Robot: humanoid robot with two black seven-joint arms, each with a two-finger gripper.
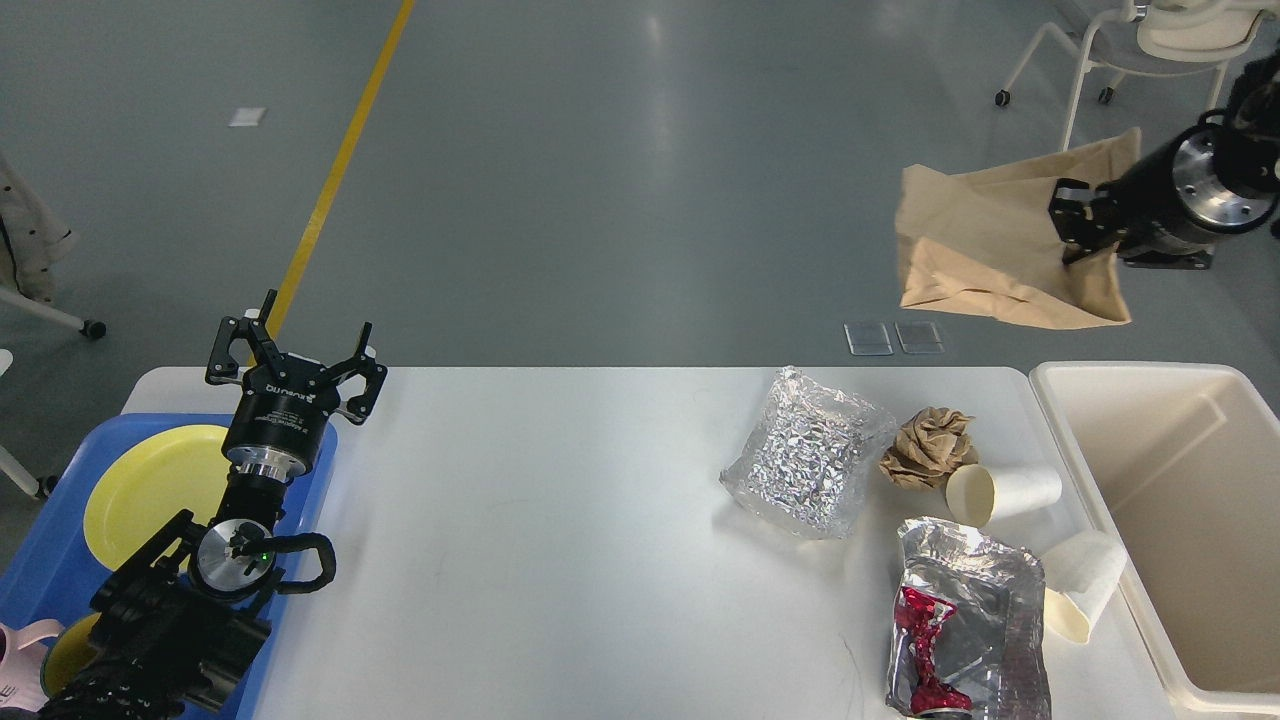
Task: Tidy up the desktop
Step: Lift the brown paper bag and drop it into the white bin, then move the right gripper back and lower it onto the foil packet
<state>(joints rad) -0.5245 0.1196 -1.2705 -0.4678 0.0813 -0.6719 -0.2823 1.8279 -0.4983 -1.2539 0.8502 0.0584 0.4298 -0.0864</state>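
Desktop (560,520) litter waits; right gripper (1068,228), clamped on the brown paper bag (985,250) at upper right, hangs above the cream bin (1150,470); left gripper (297,350) spread open

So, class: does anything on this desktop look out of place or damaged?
Yes. On the desktop's right side lie litter: crumpled foil, a balled brown paper, two tipped paper cups and a torn foil wrapper.

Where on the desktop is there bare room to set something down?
The desktop's middle is bare, from the blue tray to the foil bag. Its right end is crowded: foil bag, paper wad, two cups, and a foil wrapper.
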